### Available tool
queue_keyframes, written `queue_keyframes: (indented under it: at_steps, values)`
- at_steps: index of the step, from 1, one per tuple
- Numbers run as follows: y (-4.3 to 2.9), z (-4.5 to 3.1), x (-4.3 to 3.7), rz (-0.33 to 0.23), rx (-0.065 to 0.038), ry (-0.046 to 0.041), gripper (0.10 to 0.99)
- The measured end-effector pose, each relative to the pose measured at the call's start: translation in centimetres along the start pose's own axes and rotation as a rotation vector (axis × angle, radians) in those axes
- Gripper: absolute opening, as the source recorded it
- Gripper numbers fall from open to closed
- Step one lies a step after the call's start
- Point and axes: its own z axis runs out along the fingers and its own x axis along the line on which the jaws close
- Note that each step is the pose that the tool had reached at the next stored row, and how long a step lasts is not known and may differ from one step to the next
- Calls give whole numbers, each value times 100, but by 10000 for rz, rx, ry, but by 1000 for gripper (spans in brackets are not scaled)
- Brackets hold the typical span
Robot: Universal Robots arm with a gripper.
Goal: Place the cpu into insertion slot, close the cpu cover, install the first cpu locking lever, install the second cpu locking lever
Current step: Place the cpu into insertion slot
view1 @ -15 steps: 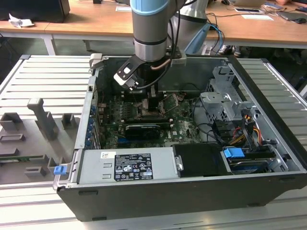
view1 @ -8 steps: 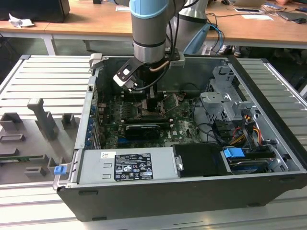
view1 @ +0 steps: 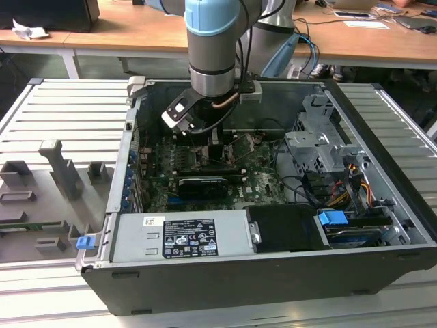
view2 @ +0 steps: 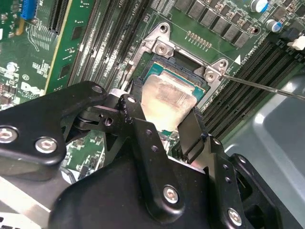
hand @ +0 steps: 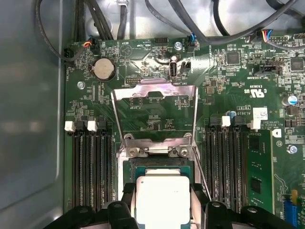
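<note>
Gripper [view2: 164, 114] pinches the cpu [hand: 162, 202] by two opposite edges, right over the insertion slot [hand: 162, 164] — just above centre in the exterior view — while the cpu cover [hand: 155, 112] stands hinged open beside the slot.

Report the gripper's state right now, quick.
Gripper: closed on the cpu, holding it just over the insertion slot; the cpu cover is flipped open.
</note>
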Motion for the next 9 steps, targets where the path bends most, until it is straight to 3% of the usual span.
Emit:
queue_keyframes:
  at_steps: [5, 9]
  values:
    - [4, 40, 0, 140, -8, -12, 541]
    - [1, 65, -1, -103, 6, 5, 541]
